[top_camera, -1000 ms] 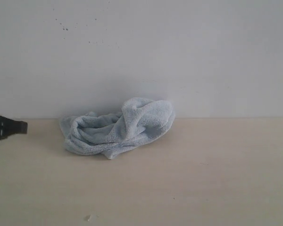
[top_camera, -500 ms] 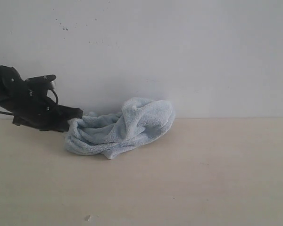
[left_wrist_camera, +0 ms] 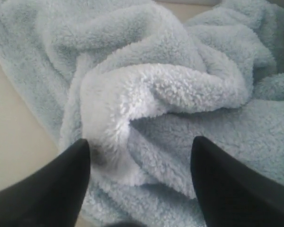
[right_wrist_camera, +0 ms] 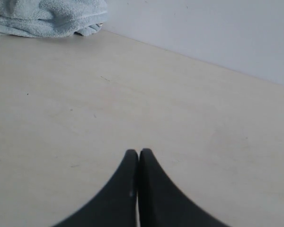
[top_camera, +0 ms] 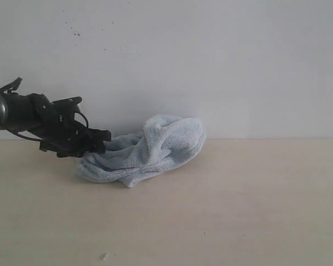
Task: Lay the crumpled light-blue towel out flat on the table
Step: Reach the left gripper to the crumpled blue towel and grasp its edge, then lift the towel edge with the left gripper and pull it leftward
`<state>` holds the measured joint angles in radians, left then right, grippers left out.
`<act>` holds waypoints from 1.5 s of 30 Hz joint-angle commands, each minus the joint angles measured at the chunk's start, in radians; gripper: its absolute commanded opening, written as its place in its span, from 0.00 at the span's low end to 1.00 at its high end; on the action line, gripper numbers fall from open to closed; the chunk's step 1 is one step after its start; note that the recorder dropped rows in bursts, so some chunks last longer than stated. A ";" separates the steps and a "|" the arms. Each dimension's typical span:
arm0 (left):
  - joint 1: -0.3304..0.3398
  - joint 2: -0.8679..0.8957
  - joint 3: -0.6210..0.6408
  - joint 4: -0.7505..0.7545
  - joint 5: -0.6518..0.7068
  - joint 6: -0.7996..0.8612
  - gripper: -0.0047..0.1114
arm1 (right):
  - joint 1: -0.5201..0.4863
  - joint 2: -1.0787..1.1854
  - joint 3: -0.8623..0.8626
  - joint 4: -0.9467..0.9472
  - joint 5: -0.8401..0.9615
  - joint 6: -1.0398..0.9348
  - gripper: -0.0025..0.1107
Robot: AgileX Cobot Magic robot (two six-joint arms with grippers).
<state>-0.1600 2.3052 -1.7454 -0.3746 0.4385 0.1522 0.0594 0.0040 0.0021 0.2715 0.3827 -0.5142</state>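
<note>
The light-blue towel (top_camera: 141,151) lies crumpled in a heap on the beige table (top_camera: 222,210), close to the white wall. My left gripper (top_camera: 101,139) reaches in from the left and sits at the heap's left end. In the left wrist view it (left_wrist_camera: 139,144) is open, its two black fingers spread either side of a raised fluffy fold of the towel (left_wrist_camera: 146,90). My right gripper (right_wrist_camera: 138,153) is shut with nothing in it, hovering over bare table; a corner of the towel (right_wrist_camera: 47,16) shows far off in that view. It is out of the exterior view.
A white wall (top_camera: 211,66) rises directly behind the towel. A small pale speck (top_camera: 104,256) lies on the table near the front.
The left arm has come in from the left edge and reached the towel's left end, its gripper now over the folds. The towel has barely shifted.
</note>
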 commanded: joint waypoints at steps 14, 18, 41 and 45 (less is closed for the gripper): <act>-0.002 0.069 -0.193 -0.002 0.249 0.094 0.07 | 0.003 -0.004 -0.002 0.003 -0.004 -0.001 0.02; -0.002 -0.030 -0.193 -0.002 0.333 0.141 0.07 | 0.003 -0.004 -0.002 0.003 -0.004 -0.001 0.02; -0.004 -0.857 0.215 -0.293 0.717 0.321 0.07 | 0.003 -0.004 -0.002 -0.005 -0.011 -0.005 0.02; -0.004 -0.964 0.352 -0.287 0.642 0.321 0.07 | 0.003 -0.004 -0.002 -0.192 -0.054 -0.127 0.02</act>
<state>-0.1600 1.4048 -1.4761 -0.6469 1.1428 0.4630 0.0594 0.0040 0.0021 0.2023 0.3647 -0.5694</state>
